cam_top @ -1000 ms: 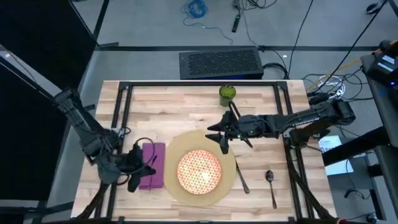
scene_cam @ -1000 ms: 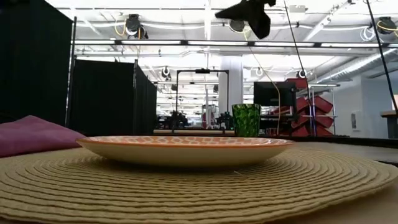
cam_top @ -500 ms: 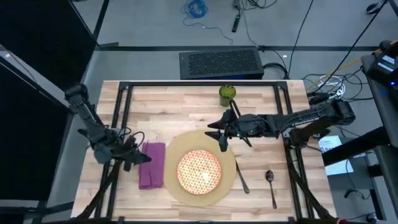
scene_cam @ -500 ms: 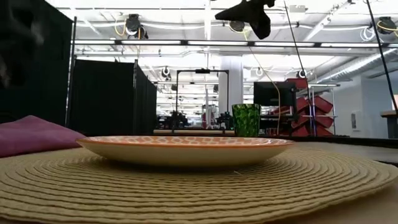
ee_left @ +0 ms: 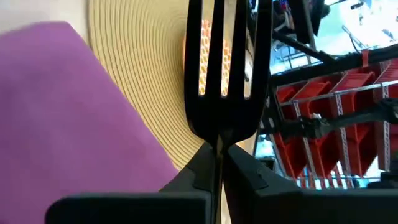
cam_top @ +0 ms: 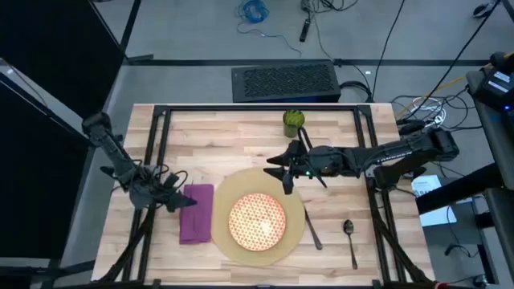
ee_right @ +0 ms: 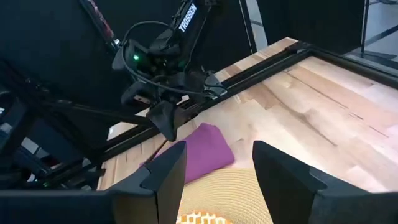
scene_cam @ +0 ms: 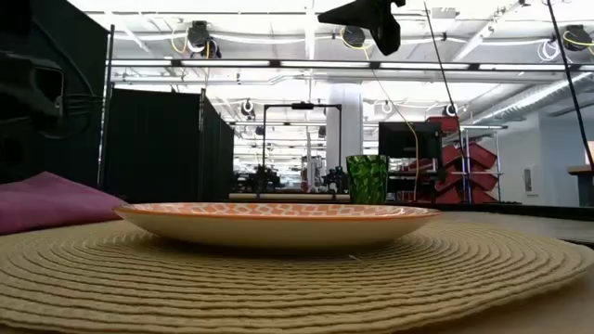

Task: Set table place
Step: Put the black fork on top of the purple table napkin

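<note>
Fork (ee_left: 222,74) is clamped in the shut left gripper (cam_top: 178,200) at the napkin's (cam_top: 197,212) 10 o'clock, 9 o'clock of the mat (cam_top: 259,217) mid-table (cam_top: 241,136); best lowered flat, tines forward, onto the napkin, right gripper (cam_top: 283,171) wide open, empty.

A: Where do we log the left gripper (cam_top: 178,201)?
B: Low at the left side, arm bent in from the edge, fingers clamped together around a thin black handle.
A: And the right gripper (cam_top: 283,171)?
B: Raised mid-table on an outstretched arm, its fingers (ee_right: 163,176) parted, holding nothing.
</note>
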